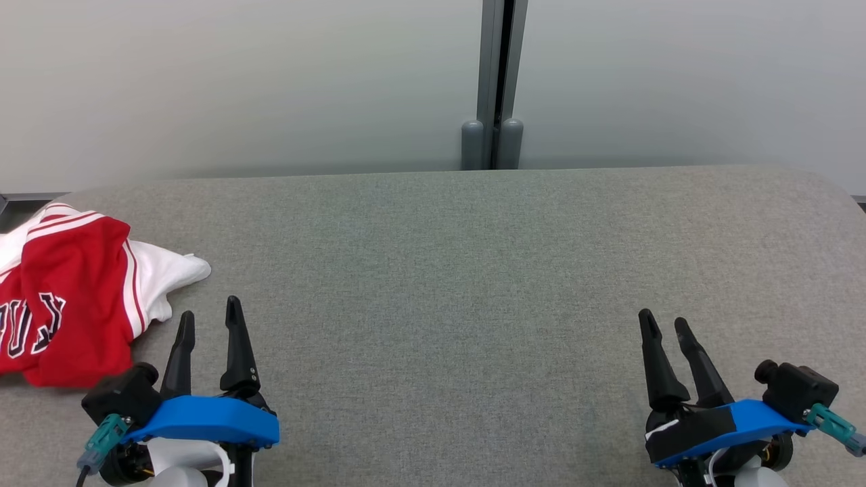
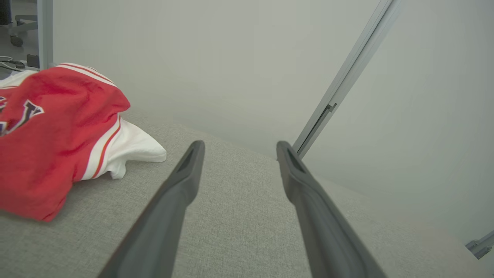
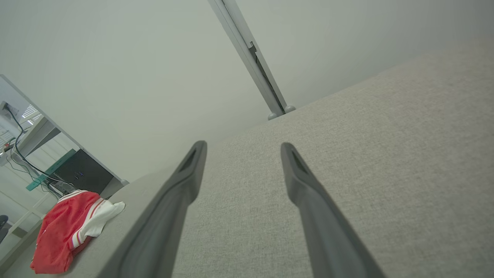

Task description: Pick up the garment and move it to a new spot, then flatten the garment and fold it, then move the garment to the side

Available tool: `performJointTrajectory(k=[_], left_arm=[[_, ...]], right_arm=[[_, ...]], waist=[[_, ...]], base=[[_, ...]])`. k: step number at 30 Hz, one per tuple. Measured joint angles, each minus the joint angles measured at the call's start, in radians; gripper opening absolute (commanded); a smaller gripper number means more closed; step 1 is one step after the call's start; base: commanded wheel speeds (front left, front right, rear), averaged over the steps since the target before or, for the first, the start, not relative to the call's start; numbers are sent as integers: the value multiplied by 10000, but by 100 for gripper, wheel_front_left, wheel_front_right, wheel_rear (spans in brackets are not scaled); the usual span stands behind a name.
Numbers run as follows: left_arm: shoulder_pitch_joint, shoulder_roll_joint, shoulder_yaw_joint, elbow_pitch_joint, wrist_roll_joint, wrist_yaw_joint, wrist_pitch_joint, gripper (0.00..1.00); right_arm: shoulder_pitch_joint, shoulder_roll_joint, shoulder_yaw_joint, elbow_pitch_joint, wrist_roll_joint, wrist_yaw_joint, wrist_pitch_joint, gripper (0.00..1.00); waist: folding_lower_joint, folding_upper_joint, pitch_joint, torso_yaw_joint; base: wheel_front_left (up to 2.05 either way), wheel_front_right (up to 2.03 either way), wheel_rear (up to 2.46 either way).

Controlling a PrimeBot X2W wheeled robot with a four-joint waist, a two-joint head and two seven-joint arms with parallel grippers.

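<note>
Garment (image 1: 64, 297) crumpled, table (image 1: 440, 284) far-left edge; partition (image 1: 270, 81) behind.

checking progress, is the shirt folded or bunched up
Bunched up: the shirt lies in a crumpled heap, white part sticking out.

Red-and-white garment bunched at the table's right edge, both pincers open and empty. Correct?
Not quite. The garment lies bunched at the left edge of the table, just beyond the left pincer, as the head view shows. The rest holds: the left pincer and the right pincer are both open and empty.
</note>
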Motion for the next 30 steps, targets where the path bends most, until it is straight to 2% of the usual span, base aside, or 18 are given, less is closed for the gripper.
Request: performJointTrajectory(k=[30], left_arm=[[-194,65,36,878,2738,190,-646,100]], right_arm=[[-152,-23,-90,274,-3068,2,-658,100]], waist=[[0,0,22,69]], base=[[0,0,0]])
